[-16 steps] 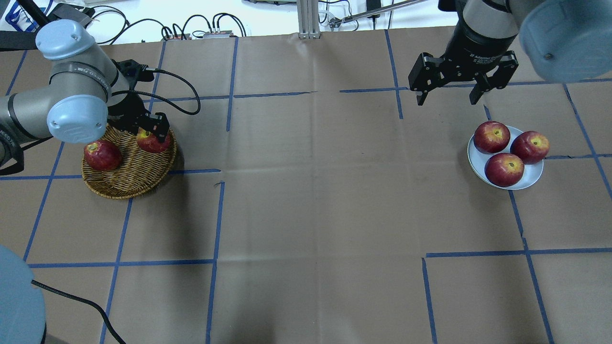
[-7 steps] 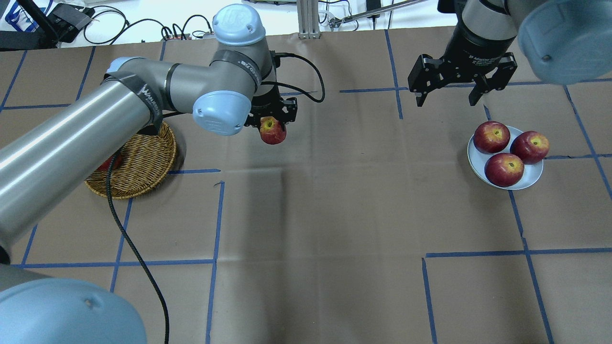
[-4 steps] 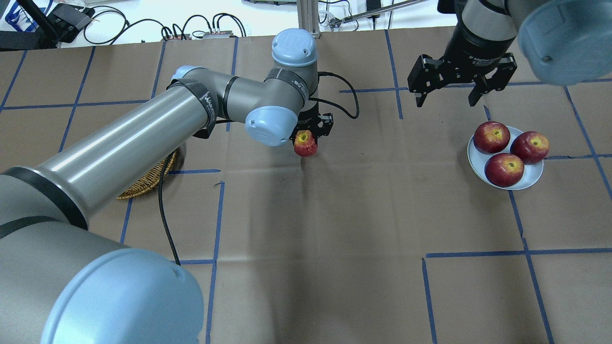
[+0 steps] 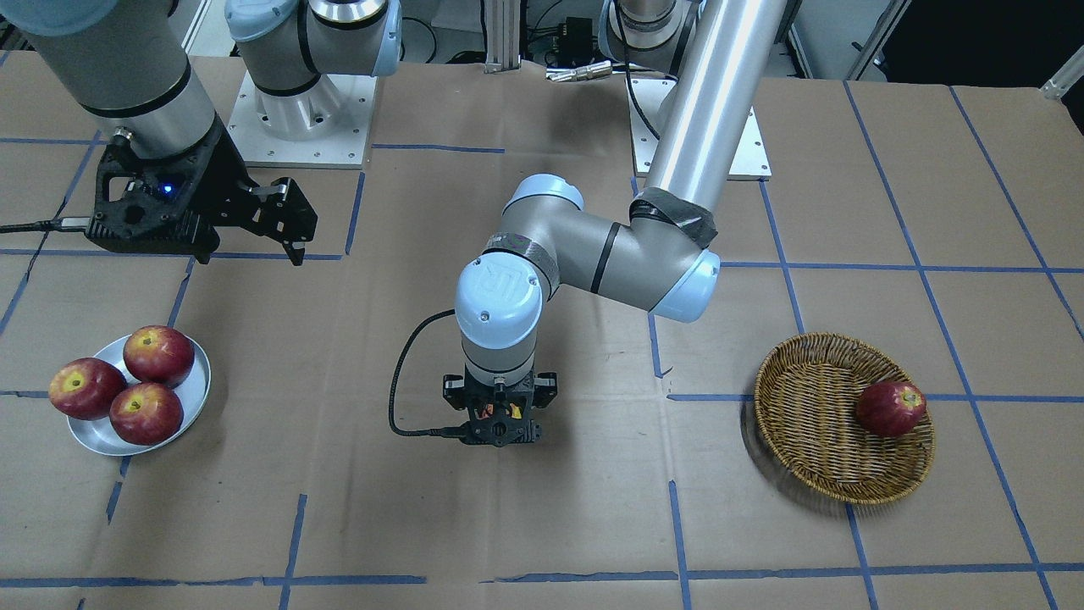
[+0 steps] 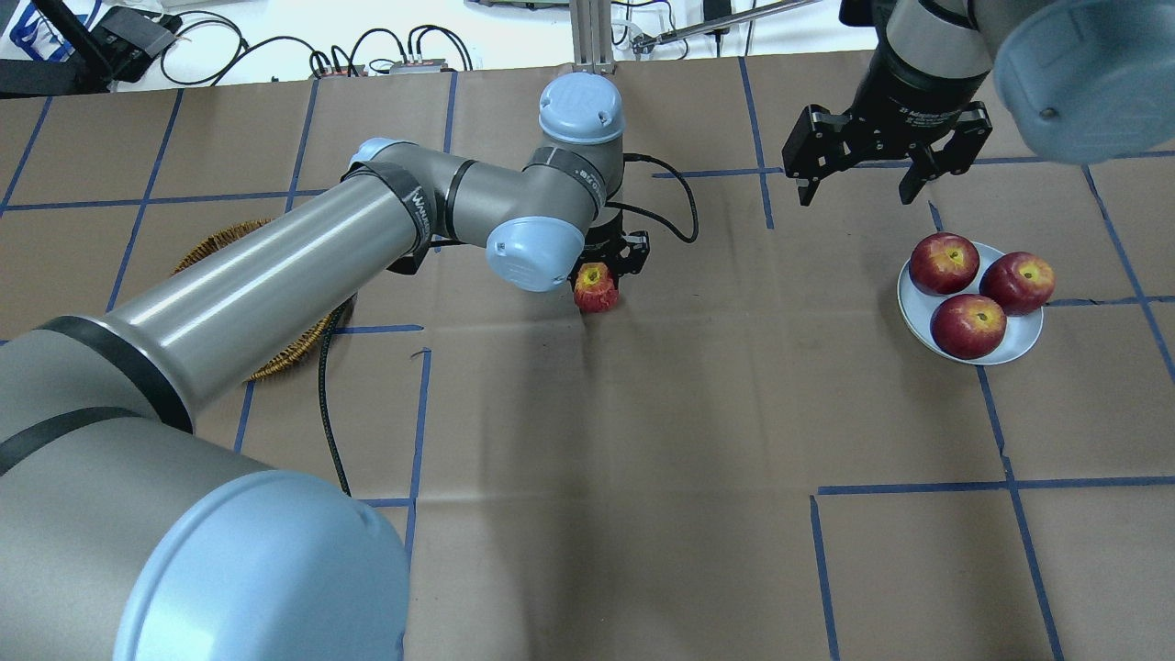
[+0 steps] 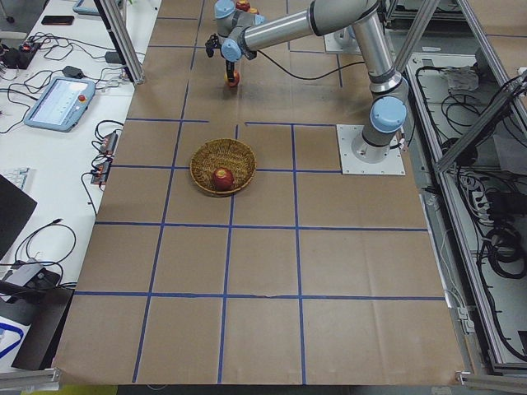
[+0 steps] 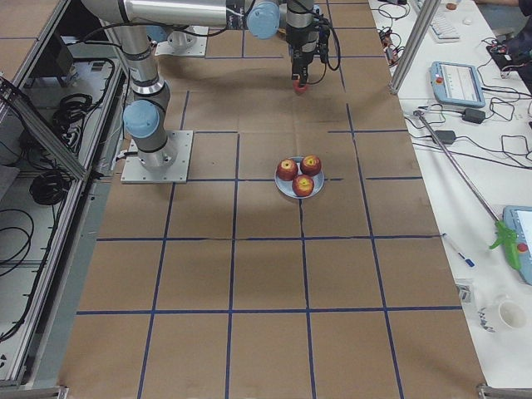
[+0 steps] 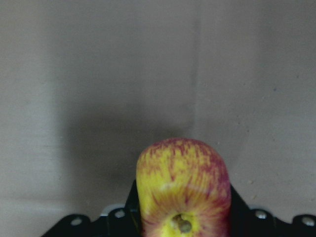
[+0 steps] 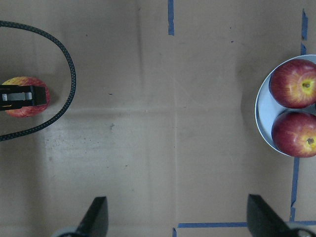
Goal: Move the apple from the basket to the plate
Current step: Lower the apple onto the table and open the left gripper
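Mid-bench, roughly between basket and plate: left claw (image 4: 500,422) is clamped on the apple (image 5: 595,288), stem hollow up toward the wrist, fingers on opposite flanks. Apple hangs low over the bench (image 5: 643,477); can't tell whether it touches the paper. It is well apart from both the basket (image 4: 813,440) and the plate (image 5: 1026,341).

Right claw (image 5: 858,188) hovers behind the plate, jaws spread wide, nothing in it.

Plate already carries three red apples (image 5: 968,325), packed close; bare plate shows only near the rim. One darker apple (image 4: 889,408) sits in the basket, not ours.

Handling, my read:
- Rigid and moderately heavy for a two-finger pinch.
- Skin is smooth and waxy, so it can slip or rotate if held off-centre.
- Round, so it will roll once let go on flat paper.
- Bruises under a hard squeeze or a drop.

Best hold is across the widest girth, fingers opposite each other, stem axis vertical, as the left has it. If the right arm takes over, use the same girth line from above.

Risk: no obvious free spot on the plate. A fourth apple would likely perch on the others or roll off.
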Action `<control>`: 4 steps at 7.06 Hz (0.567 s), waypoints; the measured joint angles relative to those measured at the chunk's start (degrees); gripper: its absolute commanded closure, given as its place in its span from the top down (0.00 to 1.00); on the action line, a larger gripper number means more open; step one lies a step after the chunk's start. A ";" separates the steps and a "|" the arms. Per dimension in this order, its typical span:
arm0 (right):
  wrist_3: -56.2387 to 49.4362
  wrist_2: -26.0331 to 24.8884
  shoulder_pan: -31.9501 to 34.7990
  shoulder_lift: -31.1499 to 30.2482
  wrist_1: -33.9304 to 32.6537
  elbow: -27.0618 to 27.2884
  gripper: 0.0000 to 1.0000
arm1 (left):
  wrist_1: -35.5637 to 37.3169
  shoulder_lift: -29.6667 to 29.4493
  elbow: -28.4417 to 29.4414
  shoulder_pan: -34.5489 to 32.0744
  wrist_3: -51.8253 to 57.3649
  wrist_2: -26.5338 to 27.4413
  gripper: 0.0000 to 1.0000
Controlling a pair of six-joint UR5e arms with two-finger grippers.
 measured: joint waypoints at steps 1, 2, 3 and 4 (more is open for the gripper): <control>0.00 0.00 0.00 0.00 0.00 0.00 1.00 | 0.06 0.22 0.17 -0.05 -0.02 0.15 0.99; 0.00 0.02 0.00 0.00 0.00 0.00 1.00 | -0.05 0.82 0.56 -0.10 -0.06 0.14 0.99; 0.00 0.06 0.00 0.00 0.00 0.01 1.00 | -0.42 1.82 0.93 0.00 -0.05 0.10 0.99; 0.00 0.08 0.00 0.00 -0.02 0.00 1.00 | -0.78 3.36 0.99 0.34 0.20 0.11 0.99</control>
